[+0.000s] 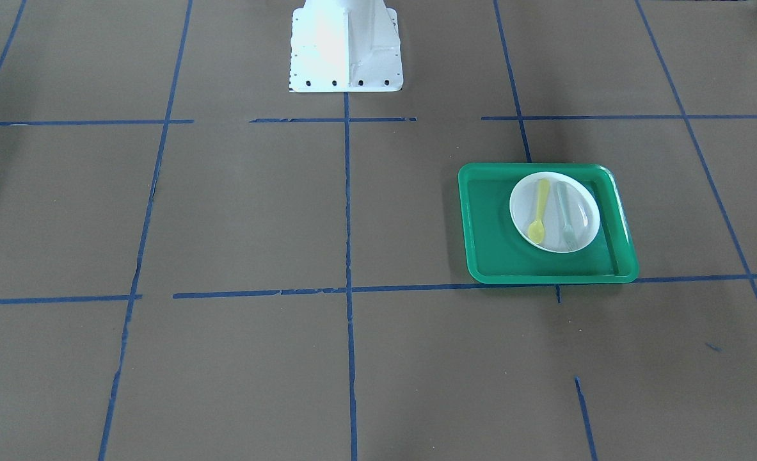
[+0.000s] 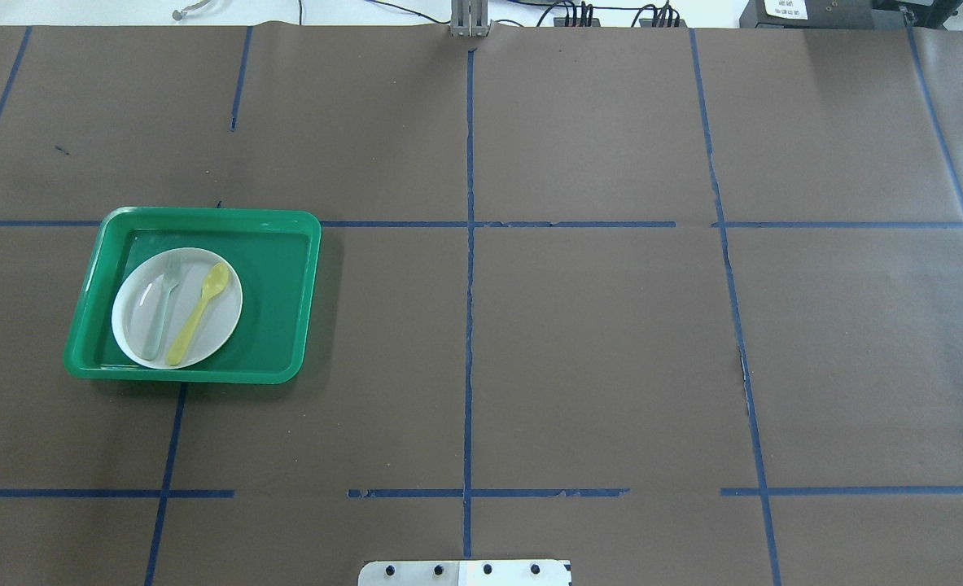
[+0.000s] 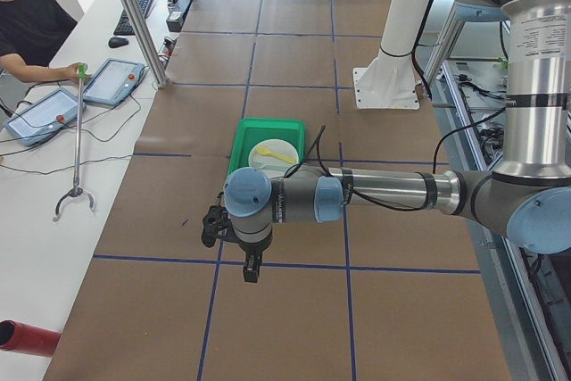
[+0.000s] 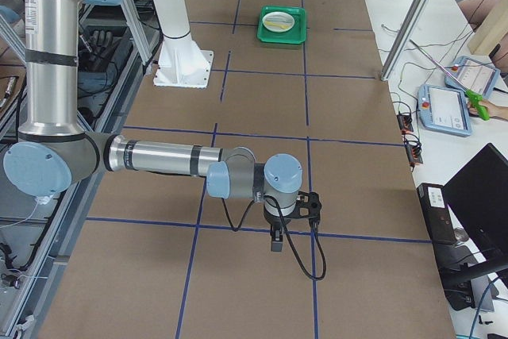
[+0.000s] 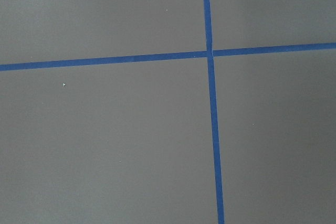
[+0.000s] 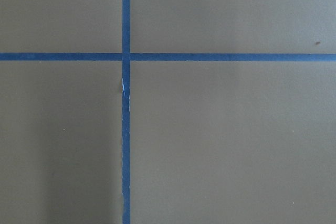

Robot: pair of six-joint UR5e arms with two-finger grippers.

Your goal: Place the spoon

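Note:
The pale yellow spoon [image 1: 539, 211] lies flat on a white plate [image 1: 552, 192] beside a pale grey-green fork [image 1: 567, 216]. The plate sits in a green tray [image 1: 493, 243]. In the overhead view the spoon [image 2: 199, 312], plate [image 2: 222, 319] and tray [image 2: 277, 277] are at the table's left. My left gripper [image 3: 252, 267] shows only in the exterior left view, over bare table well short of the tray [image 3: 243, 144]. My right gripper [image 4: 275, 242] shows only in the exterior right view, far from the tray [image 4: 282, 28]. I cannot tell whether either is open or shut. Both wrist views show only brown table and blue tape.
The brown table is marked with blue tape lines. The white robot base [image 1: 345, 51] stands at the table's robot-side edge. An operator [image 3: 27, 24] sits at a side desk with tablets and a grabber tool [image 3: 76, 158].

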